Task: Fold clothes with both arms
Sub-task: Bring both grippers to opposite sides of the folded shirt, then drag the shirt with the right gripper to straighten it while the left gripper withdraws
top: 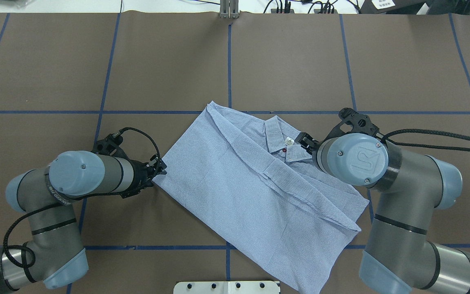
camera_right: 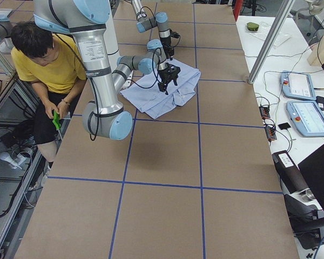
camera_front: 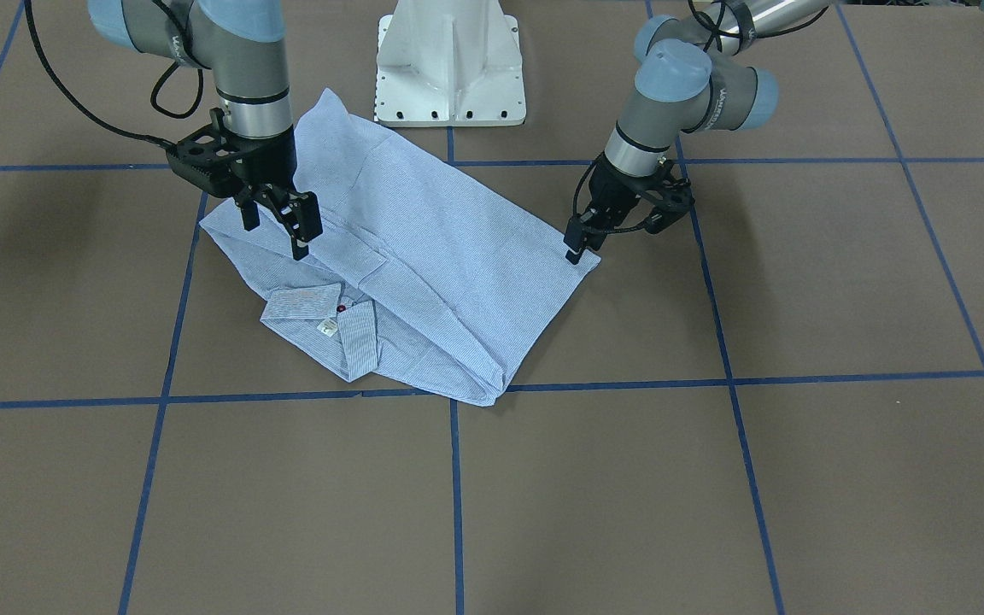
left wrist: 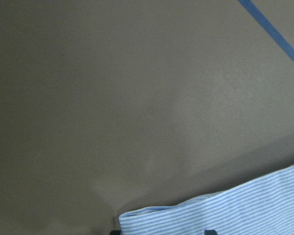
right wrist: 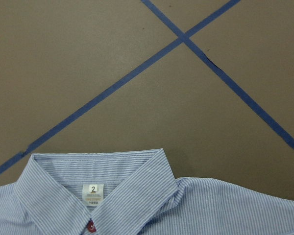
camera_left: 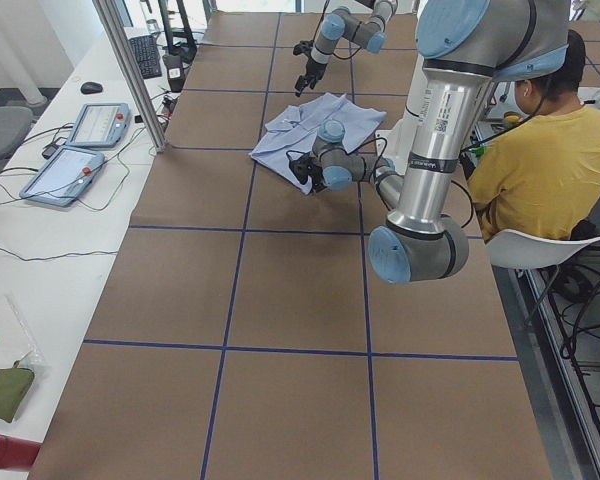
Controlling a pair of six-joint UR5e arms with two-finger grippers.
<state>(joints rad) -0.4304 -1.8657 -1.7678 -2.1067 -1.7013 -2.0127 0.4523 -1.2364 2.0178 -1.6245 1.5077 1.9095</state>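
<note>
Pre-grasp for next fold, nothing clamped yet.
Seeing shirt (top: pixel 251 192) flat at centre of desk (top: pixel 300 61), already folded to a rectangle, collar (top: pixel 273 130) toward 1 o'clock in overhead view. With left fingers (camera_front: pixel 573 249) parted astride corner at shirt's 9 o'clock; with right fingers (camera_front: pixel 299 243) spread wide, poised at shoulder just beside collar, 2 o'clock. Next, likely: lower, clamp left corner only, pull shirt round on desk, right fingers staying open.

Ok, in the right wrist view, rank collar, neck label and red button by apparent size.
Largest: the collar.
Then the neck label.
Smallest: the red button, near the frame's bottom edge.
</note>
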